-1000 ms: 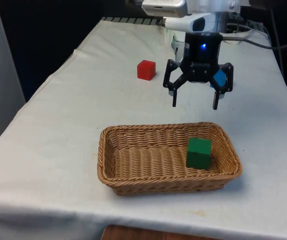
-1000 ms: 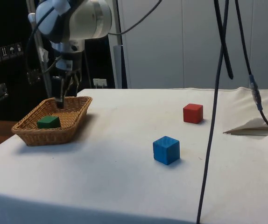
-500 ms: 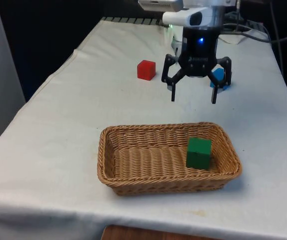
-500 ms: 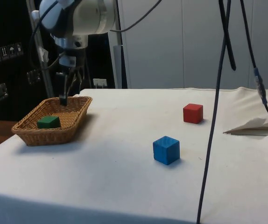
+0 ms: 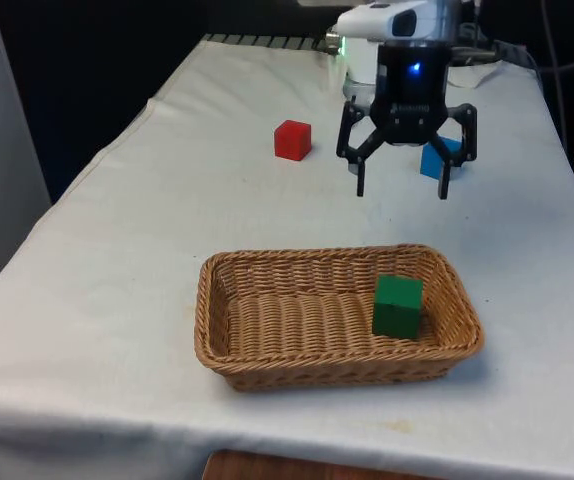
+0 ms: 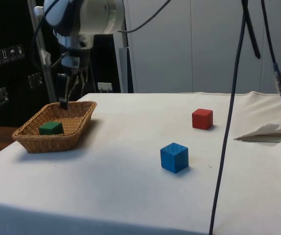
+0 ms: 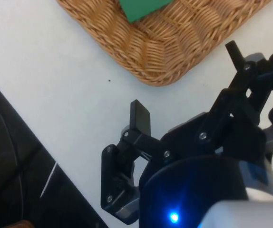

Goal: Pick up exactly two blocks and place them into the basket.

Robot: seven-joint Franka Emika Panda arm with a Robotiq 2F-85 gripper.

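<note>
Since a second ago the hand (image 5: 402, 184) has risen and drawn back from the basket (image 5: 267, 350) toward the tabletop's (image 5: 127, 260) far end, and shifted a little to the front view's right; the blocks and basket have not moved. Nearest, the basket holds the green block (image 5: 398, 305), upright at its end on the front view's right. Above the basket, near its far rim, the hand hangs in the air, fingers (image 5: 361, 178) spread wide and holding nothing, well apart from the green block. Farther back, the blue block (image 5: 436, 159) sits on the tabletop well behind the hand, partly hidden by a finger, and the red block (image 5: 292, 139) lies beyond the basket, toward the front view's left of the hand.
</note>
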